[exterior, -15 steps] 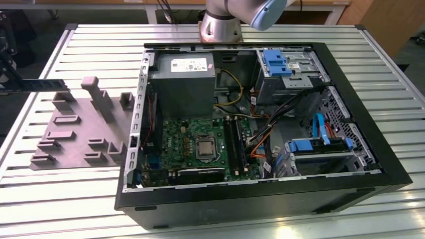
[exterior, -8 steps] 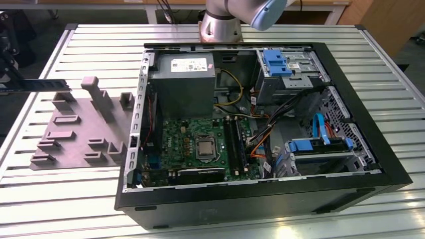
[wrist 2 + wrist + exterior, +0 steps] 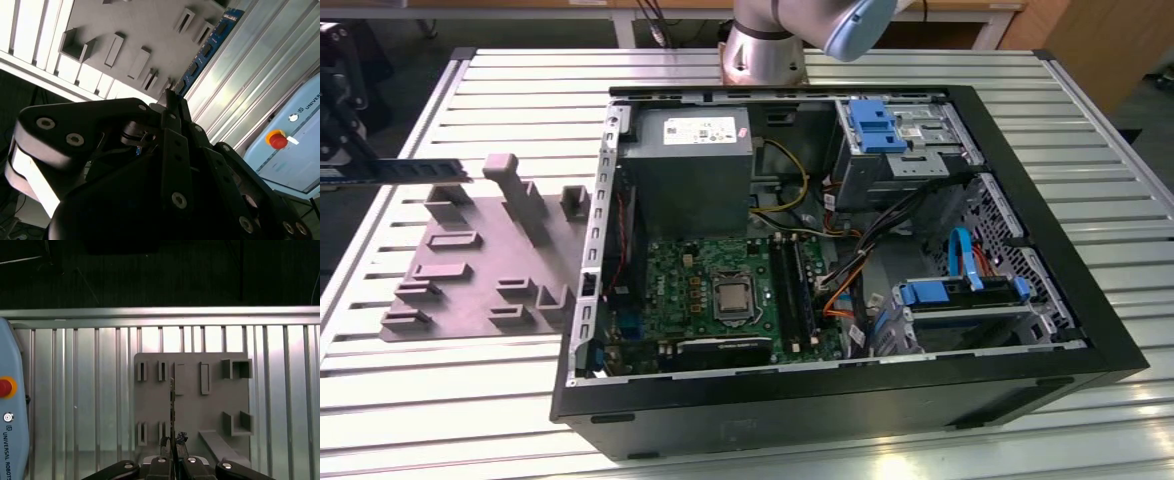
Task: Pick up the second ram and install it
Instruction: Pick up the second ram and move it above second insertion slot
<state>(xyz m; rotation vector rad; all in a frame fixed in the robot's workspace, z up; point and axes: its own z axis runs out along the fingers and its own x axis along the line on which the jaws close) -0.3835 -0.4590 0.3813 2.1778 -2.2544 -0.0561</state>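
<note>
At nine o'clock in the exterior view, beyond the outer edge of the grey fixture tray (image 3: 467, 270), your gripper (image 3: 352, 168) hangs over the slatted table (image 3: 761, 80) with the second ram (image 3: 414, 169) pinched in it. The claw is drawn narrow onto the stick. From the look of it, it grips near one end, so the rest of the blue-green board juts out level toward three o'clock, at the open computer case (image 3: 854, 410).

I judge the hold is chosen for seating. An end grip leaves the long edge bare to meet a slot, and keeping the thin board flat between the pads stops it twisting.

In the first wrist view you see the stick edge-on as a thin line running out from the fingertips (image 3: 165, 442) above the tray, apart from the tray's upright holders. In the second wrist view its blue face and chips show.

So the pick-up looks done and the install is not. The motherboard (image 3: 707, 290) lies low in the case, near the middle of the exterior view. Its long black slots (image 3: 790, 285) sit at about four o'clock from the gripper, well apart from the stick. Whether another stick already stands in them, I cannot tell.
</note>
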